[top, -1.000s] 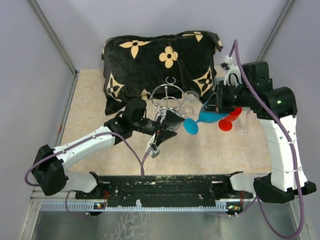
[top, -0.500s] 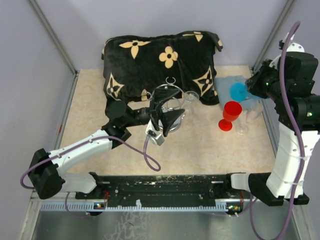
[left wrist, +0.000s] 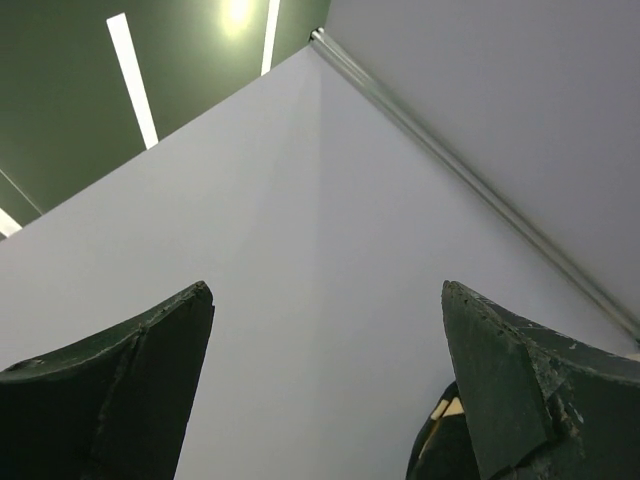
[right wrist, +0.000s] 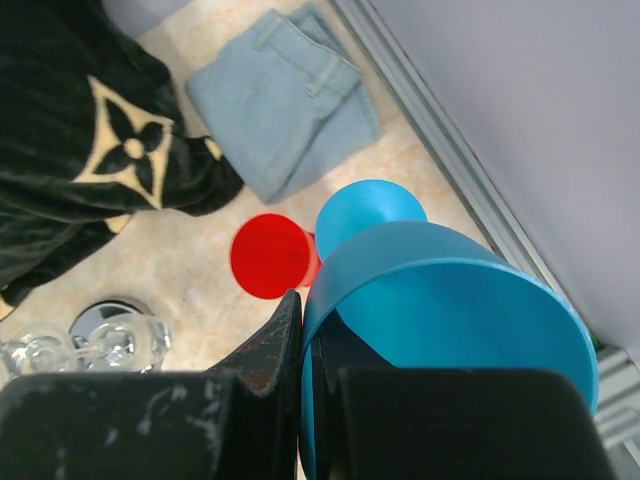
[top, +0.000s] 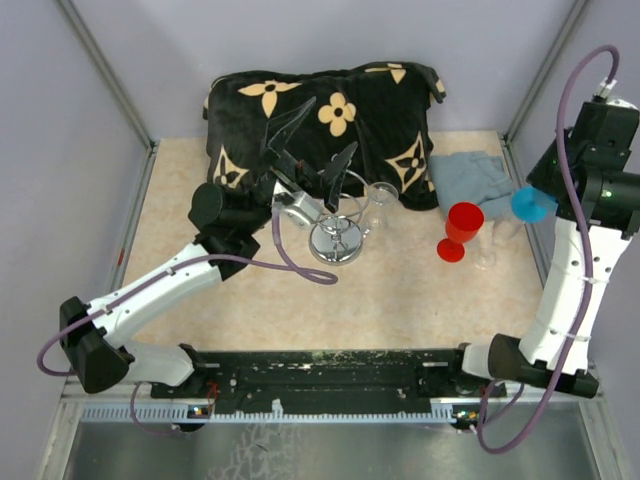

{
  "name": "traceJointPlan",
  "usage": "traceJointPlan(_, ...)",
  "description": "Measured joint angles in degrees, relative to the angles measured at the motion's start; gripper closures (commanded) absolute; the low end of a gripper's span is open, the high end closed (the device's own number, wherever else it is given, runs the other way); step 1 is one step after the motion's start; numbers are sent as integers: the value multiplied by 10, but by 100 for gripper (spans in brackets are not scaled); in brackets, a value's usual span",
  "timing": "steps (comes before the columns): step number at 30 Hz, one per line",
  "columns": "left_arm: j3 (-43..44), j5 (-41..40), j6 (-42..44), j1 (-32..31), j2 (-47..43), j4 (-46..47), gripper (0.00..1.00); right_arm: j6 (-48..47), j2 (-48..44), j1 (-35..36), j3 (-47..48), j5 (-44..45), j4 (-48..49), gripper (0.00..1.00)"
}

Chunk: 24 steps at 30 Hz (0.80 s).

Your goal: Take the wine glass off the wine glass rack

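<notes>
At right, blue glass (right wrist: 430, 290) is clamped in right gripper (right wrist: 303, 330), well apart from rack (top: 336, 240); left gripper (top: 333, 125) is spread wide, empty.

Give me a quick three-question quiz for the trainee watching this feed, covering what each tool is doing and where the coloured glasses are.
1. Multiple choice: the plastic wine glass gripped by the right tool is A) red, B) blue, C) clear.
2. True or false: the red plastic wine glass stands upright on the beige table, touched by neither tool.
3. One word: is the left tool, which is pointing up at the wall, open or shut?

Key: 1 B. 2 True. 3 Open, with nothing between its fingers.
</notes>
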Motion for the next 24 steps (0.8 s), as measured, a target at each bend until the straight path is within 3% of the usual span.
traceJointPlan(7,-12,-42,-19,1,-1,-11,1,7,-40,-66,-99,-31,8,100)
traceJointPlan(24,-20,-99,-55,1,15,-25,1,23,-125,-69,-282,-107,6,100)
